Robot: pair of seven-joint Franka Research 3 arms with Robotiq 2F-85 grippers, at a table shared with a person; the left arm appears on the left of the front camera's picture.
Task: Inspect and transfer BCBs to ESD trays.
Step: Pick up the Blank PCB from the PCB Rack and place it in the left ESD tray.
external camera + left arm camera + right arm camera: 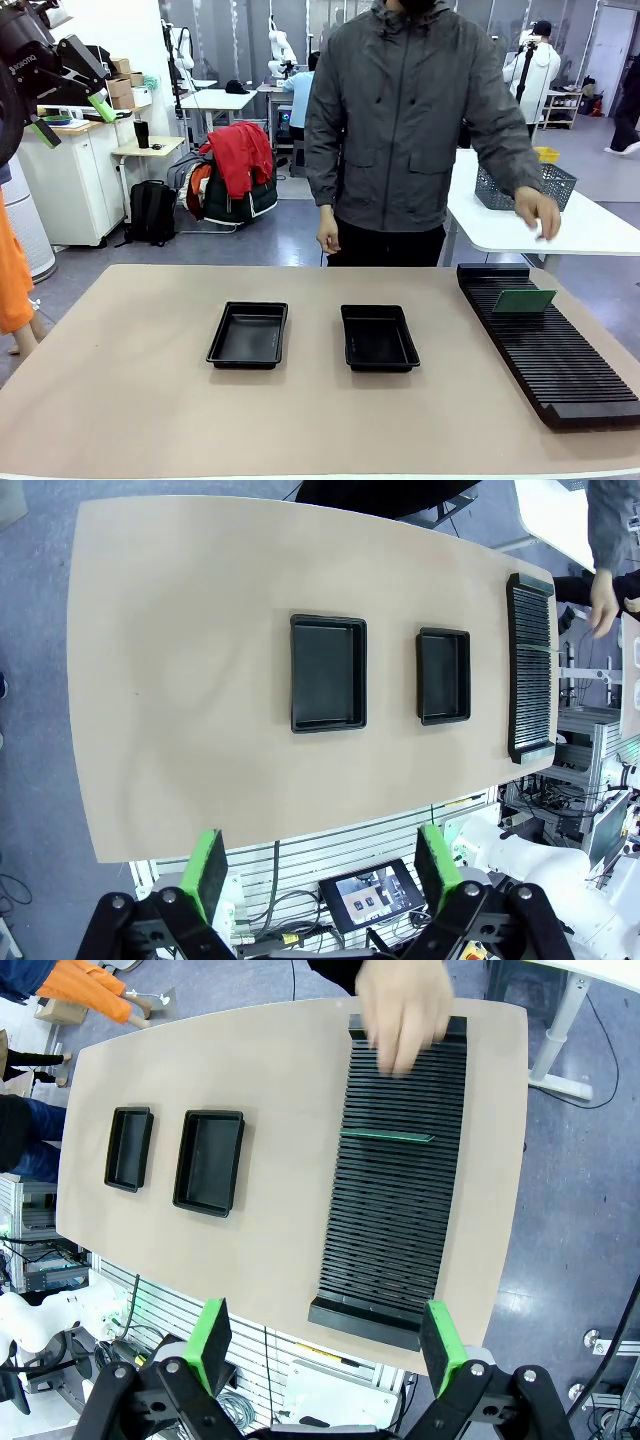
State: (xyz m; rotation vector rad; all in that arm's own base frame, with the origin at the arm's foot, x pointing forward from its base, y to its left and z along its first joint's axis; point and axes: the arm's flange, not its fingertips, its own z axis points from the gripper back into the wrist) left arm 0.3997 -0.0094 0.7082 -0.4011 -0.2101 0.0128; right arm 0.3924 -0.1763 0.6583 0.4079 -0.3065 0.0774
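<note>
Left fingers (208,875) and right fingers (210,1340) hang spread, holding nothing, while far beyond the right pair one BCB (386,1137), thin, stiff and light by the look of it, stands in the rack (390,1230), so I'd pinch its top edge gently.

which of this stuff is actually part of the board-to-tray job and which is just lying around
For the job:
- left ESD tray and right ESD tray, both empty
- green BCB, standing in the slotted rack

Just lying about:
- grey mesh basket on the white table behind
- red jacket and black backpack, farther back
</note>
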